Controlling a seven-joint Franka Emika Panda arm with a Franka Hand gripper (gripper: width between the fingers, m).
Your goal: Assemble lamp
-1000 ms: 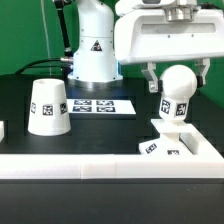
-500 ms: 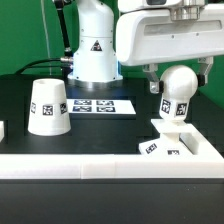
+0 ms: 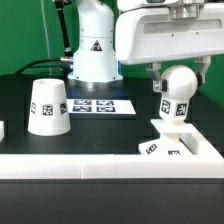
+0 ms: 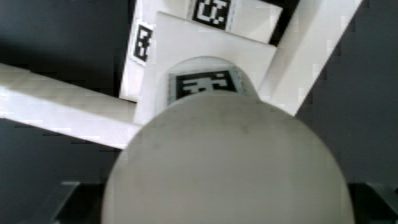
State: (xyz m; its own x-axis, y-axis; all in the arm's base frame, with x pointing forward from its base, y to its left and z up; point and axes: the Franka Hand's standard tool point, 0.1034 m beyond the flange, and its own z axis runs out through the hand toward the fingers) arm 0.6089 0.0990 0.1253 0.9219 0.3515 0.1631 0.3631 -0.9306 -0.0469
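Observation:
The white bulb (image 3: 177,95) stands upright on the flat square base (image 3: 172,146) at the exterior view's right, its tag facing front. My gripper (image 3: 179,76) hangs over it, a finger on each side of the round head, closing on the bulb. In the wrist view the bulb (image 4: 222,150) fills the space between my dark fingers, with my gripper (image 4: 217,205) around it and the tagged base (image 4: 249,25) beyond. The cone-shaped shade (image 3: 48,107) stands alone on the black table at the exterior view's left.
The marker board (image 3: 98,106) lies flat behind the middle of the table. The white robot pedestal (image 3: 93,50) stands at the back. A white wall (image 3: 60,165) runs along the table's front edge, close to the base.
The gripper has shifted very slightly over the bulb, and its finger on the exterior view's left now sits closer to the bulb's head. The bulb, base and shade have not moved.

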